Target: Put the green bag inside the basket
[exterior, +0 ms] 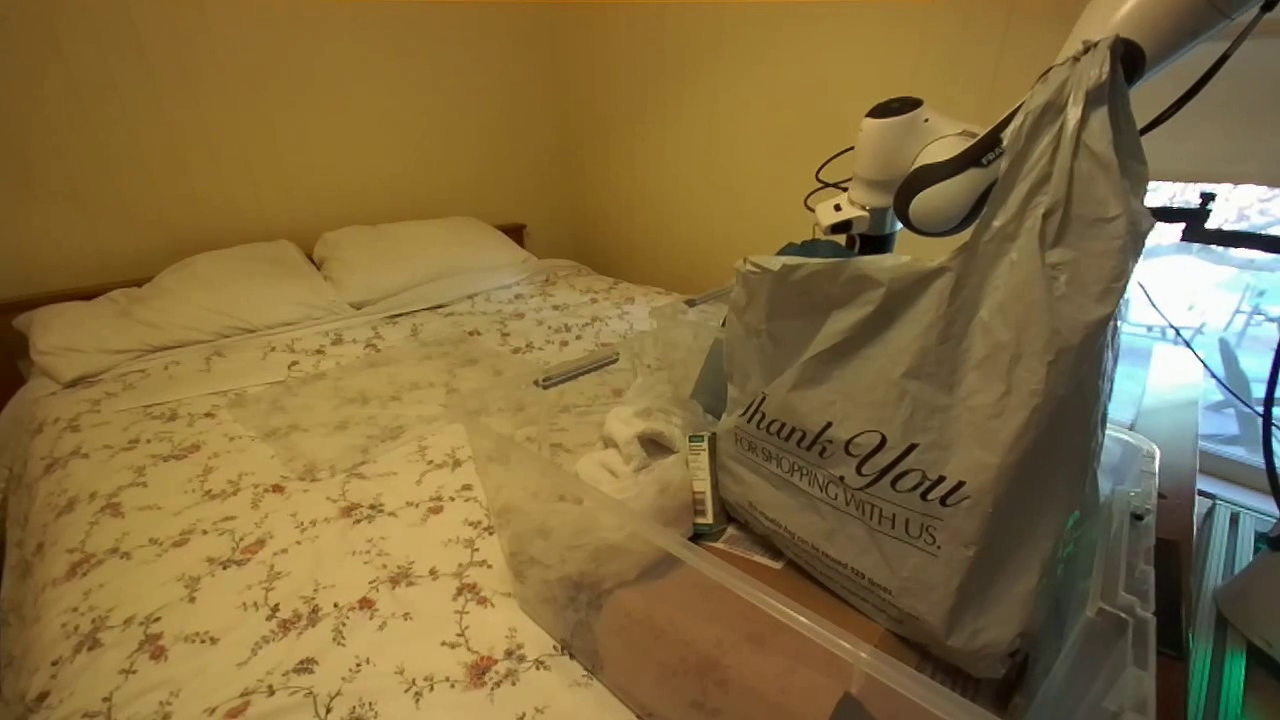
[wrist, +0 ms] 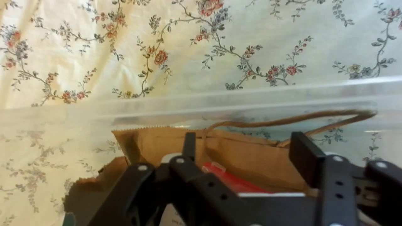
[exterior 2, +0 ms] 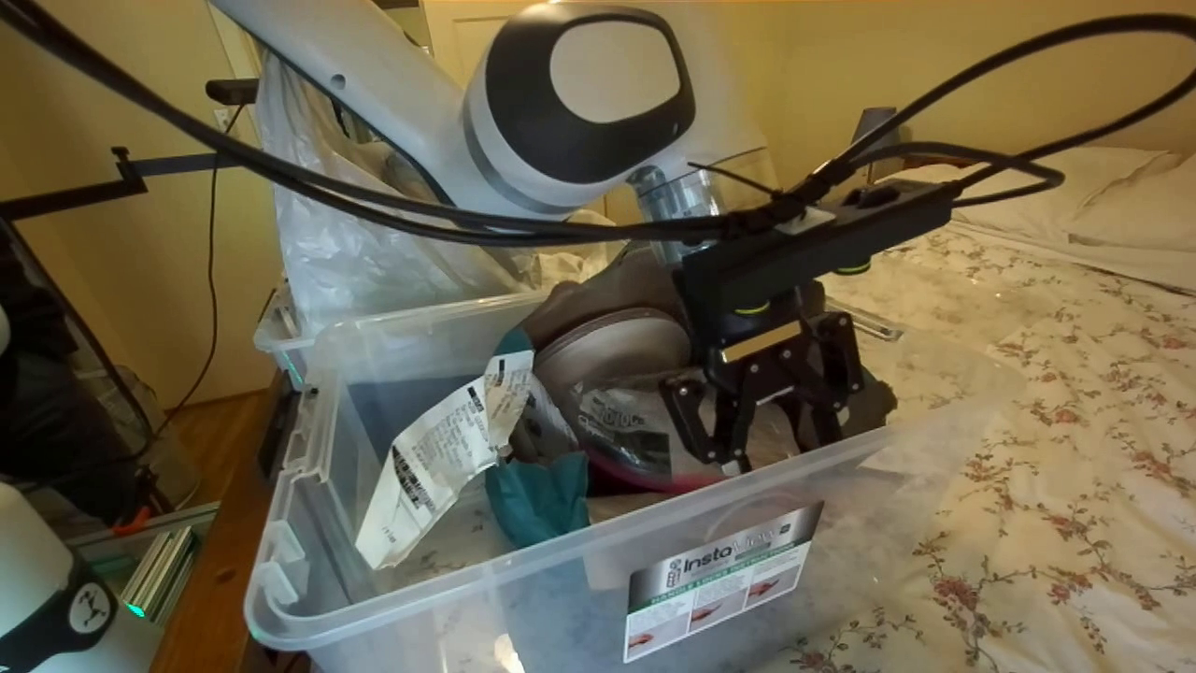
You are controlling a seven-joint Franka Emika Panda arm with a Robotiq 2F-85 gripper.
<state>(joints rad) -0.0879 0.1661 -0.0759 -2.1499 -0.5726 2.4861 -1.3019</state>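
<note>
A clear plastic bin, one of two basket-like things, has its rim (exterior 2: 420,598) at the front of an exterior view; its wall (wrist: 251,97) shows in the wrist view. A crumpled teal-green patch (exterior 2: 537,495), seemingly part of the green bag, shows inside the bin below a long paper receipt (exterior 2: 430,477). Most of the bag is hidden. My gripper (exterior 2: 780,439) points down over the bin's contents near its bed-side wall. In the wrist view its fingers (wrist: 245,150) are spread wide with nothing between them, above a brown paper bag (wrist: 251,157) with a rope handle.
A large grey "Thank You" bag (exterior: 900,450) stands in an adjoining clear bin (exterior: 780,590), beside the arm. White cloth (exterior: 630,450) and a small box (exterior: 705,480) lie near it. Loose cables (exterior 2: 523,224) hang around the wrist. The floral bed (exterior: 300,520) adjoins the bins.
</note>
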